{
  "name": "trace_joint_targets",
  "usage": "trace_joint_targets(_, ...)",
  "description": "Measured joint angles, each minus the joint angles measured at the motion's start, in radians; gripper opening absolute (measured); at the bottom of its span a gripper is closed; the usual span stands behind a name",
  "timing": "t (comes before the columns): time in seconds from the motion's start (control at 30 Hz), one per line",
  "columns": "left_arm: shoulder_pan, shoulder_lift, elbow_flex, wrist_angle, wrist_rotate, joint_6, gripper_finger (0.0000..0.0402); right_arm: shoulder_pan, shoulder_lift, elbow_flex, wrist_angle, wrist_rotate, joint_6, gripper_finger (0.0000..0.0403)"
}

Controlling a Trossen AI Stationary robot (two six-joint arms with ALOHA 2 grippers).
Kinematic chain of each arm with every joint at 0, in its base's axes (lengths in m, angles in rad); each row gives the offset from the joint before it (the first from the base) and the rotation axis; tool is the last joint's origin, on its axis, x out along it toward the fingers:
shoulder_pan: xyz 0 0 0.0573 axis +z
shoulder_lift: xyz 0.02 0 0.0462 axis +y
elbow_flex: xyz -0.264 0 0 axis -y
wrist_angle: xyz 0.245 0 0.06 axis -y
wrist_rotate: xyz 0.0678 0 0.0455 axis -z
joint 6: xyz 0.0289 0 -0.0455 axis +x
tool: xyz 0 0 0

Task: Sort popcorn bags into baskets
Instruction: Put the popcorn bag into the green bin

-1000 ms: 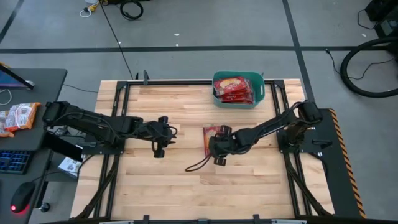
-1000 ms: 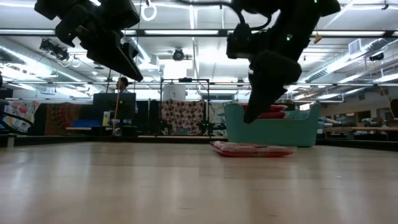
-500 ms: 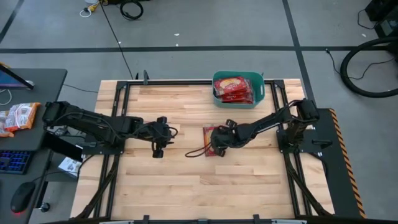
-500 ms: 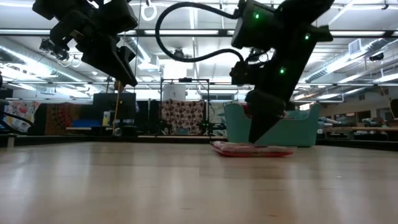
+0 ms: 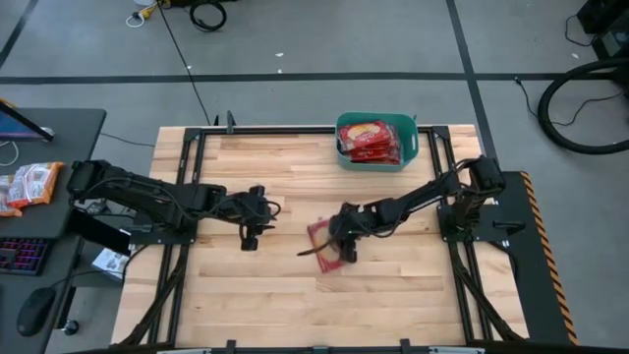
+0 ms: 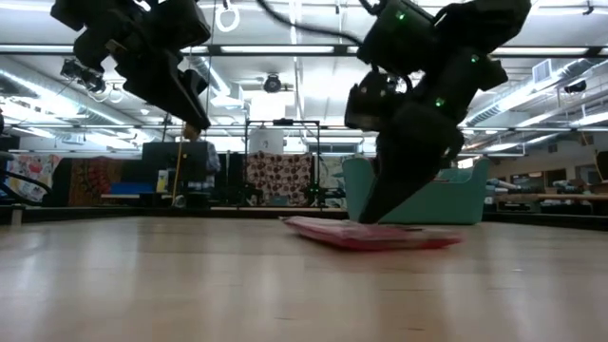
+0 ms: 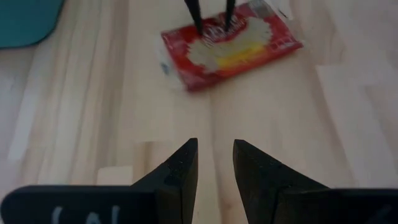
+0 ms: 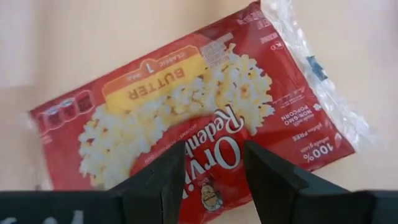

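While the left gripper (image 5: 249,234) hangs over the left half of the pale wooden slatted table (image 5: 246,295), its two dark fingers (image 7: 180,177) a narrow gap apart and holding nothing, the right gripper (image 5: 341,241) reaches down near the table's middle onto a flat red foil popcorn bag with a yellow-cream picture (image 5: 326,245). That bag lies flat on the boards, skewed to the table's edges, well apart from the teal plastic rectangular basket with rounded corners (image 5: 407,157) at the far edge. In the right wrist view the fingertips (image 8: 158,177) stand slightly apart with the bag's (image 8: 193,127) printed face showing between them; they touch its top and do not clamp it. More red packets (image 5: 370,141) lie inside the basket. Off the table's left side, paler orange-and-white packets (image 5: 28,185) sit on a dark desk (image 5: 74,123)
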Motion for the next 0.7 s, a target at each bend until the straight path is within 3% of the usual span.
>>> trace_joint_targets(0.13, 0.000, 0.000, 0.000, 0.024, 0.043, 0.000, 0.0107, 0.021, 0.003, 0.014, 0.021, -0.097, -0.071, 0.0165)
trace_joint_targets(0.33, 0.000, 0.000, 0.000, 0.044, 0.047, 0.000, 0.0107, 0.046, -0.009, 0.117, -0.153, 0.037, -0.089, 0.0165)
trace_joint_targets(0.7, 0.000, 0.000, 0.000, 0.100, 0.047, 0.000, 0.0107, 0.115, -0.010, 0.262, -0.483, 0.107, -0.032, 0.0165)
